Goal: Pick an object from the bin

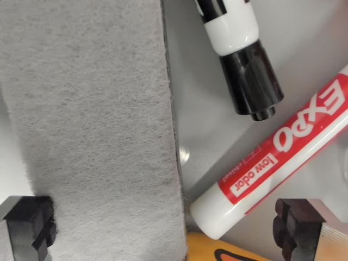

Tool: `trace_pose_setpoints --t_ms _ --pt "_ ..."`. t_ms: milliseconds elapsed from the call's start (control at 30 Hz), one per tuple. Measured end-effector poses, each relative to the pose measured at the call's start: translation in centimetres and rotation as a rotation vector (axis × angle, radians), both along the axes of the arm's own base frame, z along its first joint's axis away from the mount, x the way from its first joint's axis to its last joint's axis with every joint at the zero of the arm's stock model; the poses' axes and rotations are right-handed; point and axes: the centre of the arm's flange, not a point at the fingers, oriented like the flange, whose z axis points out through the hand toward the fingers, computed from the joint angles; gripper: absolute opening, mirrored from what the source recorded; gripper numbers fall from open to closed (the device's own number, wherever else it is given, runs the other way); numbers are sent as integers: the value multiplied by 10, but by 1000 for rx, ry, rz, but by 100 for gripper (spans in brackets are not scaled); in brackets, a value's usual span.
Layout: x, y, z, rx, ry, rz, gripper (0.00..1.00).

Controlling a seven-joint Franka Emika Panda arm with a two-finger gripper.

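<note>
A grey felt eraser block (92,125) fills the wrist view's left and middle, lying on the pale bin floor (304,38). A black-capped white marker (242,49) lies at the top right. A red and white Expo marker (277,147) lies diagonally at the right. My gripper (163,225) is open; its left fingertip (27,225) touches the felt block's left edge at the bottom, and its right fingertip (296,223) sits below the Expo marker. The block's lower end and the marker's white end lie between the fingers.
A yellow-orange object (223,251) peeks in at the bottom edge, partly under the felt block and the Expo marker. A small shiny spot (184,155) shows on the bin floor beside the block.
</note>
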Motion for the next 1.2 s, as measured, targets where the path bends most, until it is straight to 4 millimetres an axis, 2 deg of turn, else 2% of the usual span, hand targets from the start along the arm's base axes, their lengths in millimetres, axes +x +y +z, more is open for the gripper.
trace_pose_setpoints --t_ms 300,333,1200 --pt "3 1 -2 3 -13 0 100" --pt "3 1 -2 3 -14 0 0" --pt "4 2 -1 5 -19 1 0"
